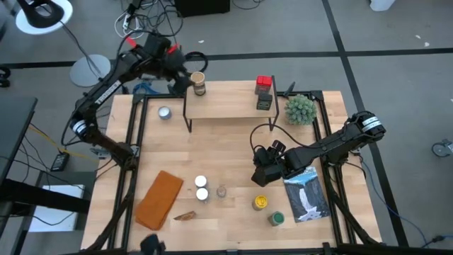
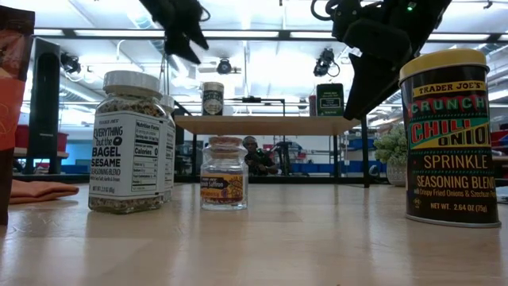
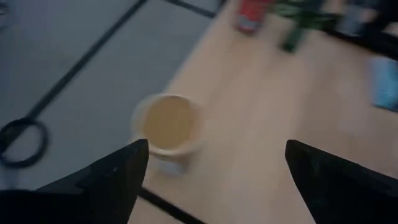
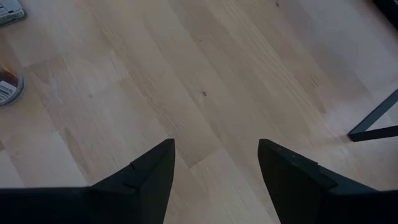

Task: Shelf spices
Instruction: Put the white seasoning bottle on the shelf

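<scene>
The shelf stands at the table's far middle on thin black legs. On its wooden top stand a tan-topped jar at the left end, and a red-topped jar and a dark green tin at the right end. My left gripper hovers open just left of and above the tan-topped jar, touching nothing. My right gripper is open and empty over bare table. Two white-topped jars, a small clear jar, a yellow-topped tin and a green-topped jar stand near the table's front.
A spiky green plant ball sits right of the shelf and a flat silver tin left of it. An orange cloth lies at the front left. A booklet lies at the front right, under the right arm.
</scene>
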You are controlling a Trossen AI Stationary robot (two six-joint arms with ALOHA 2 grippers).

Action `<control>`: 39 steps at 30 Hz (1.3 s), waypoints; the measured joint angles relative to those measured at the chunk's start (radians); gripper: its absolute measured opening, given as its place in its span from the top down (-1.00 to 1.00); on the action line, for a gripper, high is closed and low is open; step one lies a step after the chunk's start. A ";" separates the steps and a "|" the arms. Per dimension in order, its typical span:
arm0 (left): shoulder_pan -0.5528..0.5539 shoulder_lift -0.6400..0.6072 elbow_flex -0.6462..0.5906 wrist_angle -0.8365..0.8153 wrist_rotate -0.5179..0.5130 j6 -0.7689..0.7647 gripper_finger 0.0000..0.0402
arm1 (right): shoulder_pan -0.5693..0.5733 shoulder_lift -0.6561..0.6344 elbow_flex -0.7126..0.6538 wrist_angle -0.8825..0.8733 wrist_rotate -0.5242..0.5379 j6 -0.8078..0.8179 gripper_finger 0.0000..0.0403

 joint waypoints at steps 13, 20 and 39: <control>-0.392 -0.504 -0.499 0.340 -0.139 -0.173 -0.91 | 0.000 0.000 0.000 0.041 -0.006 0.000 -0.14; -0.674 -0.766 -0.871 0.567 -0.305 -0.313 -0.91 | 0.000 0.000 0.000 0.086 -0.006 -0.002 -0.14; -0.880 -0.802 -1.228 0.900 -0.516 -0.472 -0.91 | 0.001 0.000 0.000 0.224 -0.006 -0.006 -0.14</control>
